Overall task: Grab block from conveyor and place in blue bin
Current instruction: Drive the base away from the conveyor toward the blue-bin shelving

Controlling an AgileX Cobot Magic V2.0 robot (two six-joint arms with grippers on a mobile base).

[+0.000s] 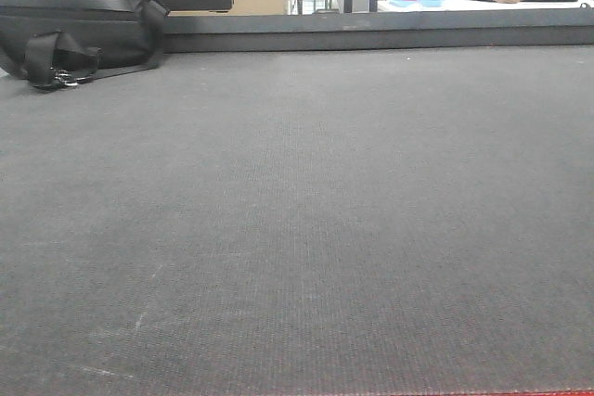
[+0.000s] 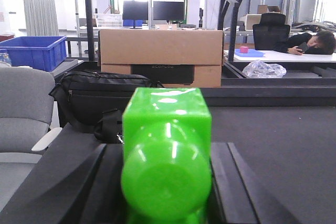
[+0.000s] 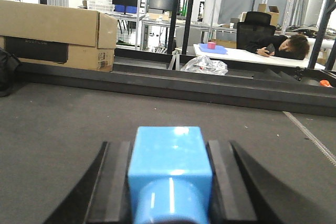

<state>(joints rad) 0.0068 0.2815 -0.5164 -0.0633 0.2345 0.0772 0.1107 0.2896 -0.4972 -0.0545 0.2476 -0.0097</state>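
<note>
Showing blue bin (image 2: 32, 51) plainly — left wrist cam; front cam — conveyor (image 1: 297, 229).

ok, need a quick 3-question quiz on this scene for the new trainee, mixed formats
1. True or false: in the front view, a block lies on the belt.
2. What sits at the belt's far left corner in the front view? A) black bag B) toolbox C) red cup
3. Left wrist view: what colour is the piece between the fingers?
Key: 1 false; 2 A; 3 green.
</note>
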